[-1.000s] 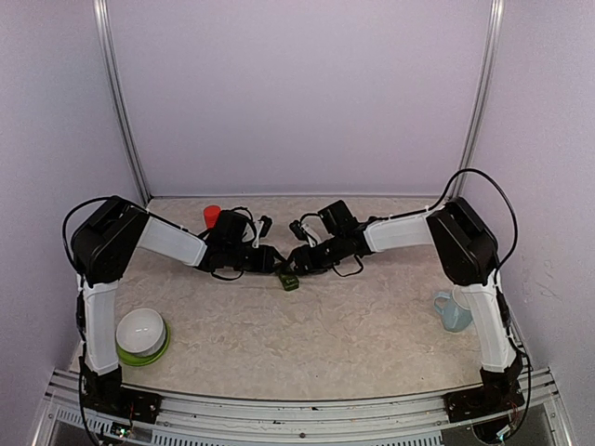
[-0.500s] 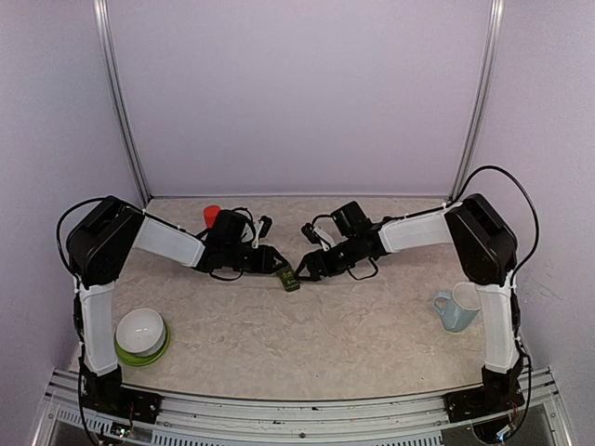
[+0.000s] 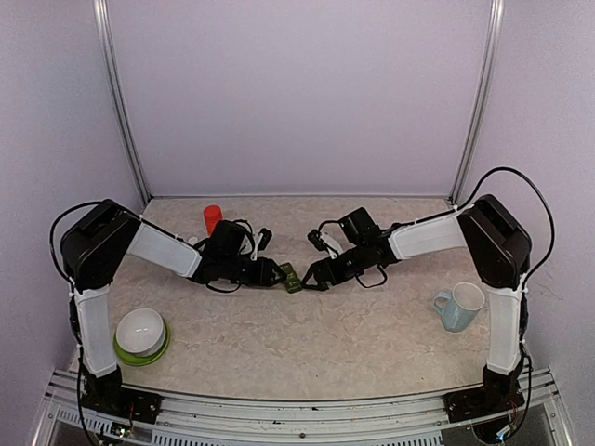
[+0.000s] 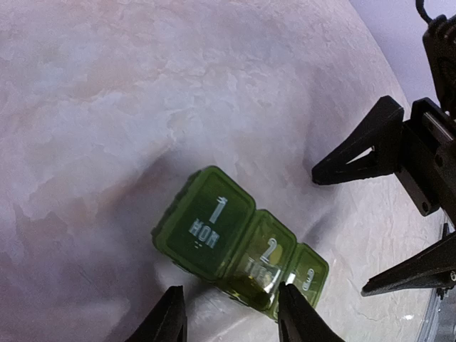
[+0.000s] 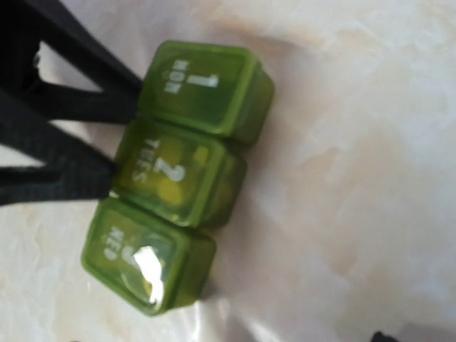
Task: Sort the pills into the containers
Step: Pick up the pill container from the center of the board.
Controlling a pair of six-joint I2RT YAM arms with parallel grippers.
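The containers [image 4: 239,249] lie on the table [image 3: 307,344] midway between my two arms, a green strip of three with lids marked MON, TUES and WED. All three lids are down. Through the TUES lid I make out pale yellow shapes, probably pills [image 5: 169,189]; what is under MON and WED I cannot tell. I see no loose pills on the table, so I judge the sorting to be at or near its end. Whether every pill is in its proper compartment the views do not show.

My left gripper [image 4: 229,299] is part open, both fingertips at one long side of the containers. My right gripper [image 4: 338,233] stands wide apart just beside the WED end, touching nothing. What comes next, as I read it, is to grip the containers with the right.

Around us: a red bottle [image 3: 213,218] near the back behind my left arm, a white bowl [image 3: 140,327] on a green plate [image 3: 153,355] at front left, and a mug [image 3: 458,308] at right. All are well apart from the containers. Only my own two grippers crowd each other here.
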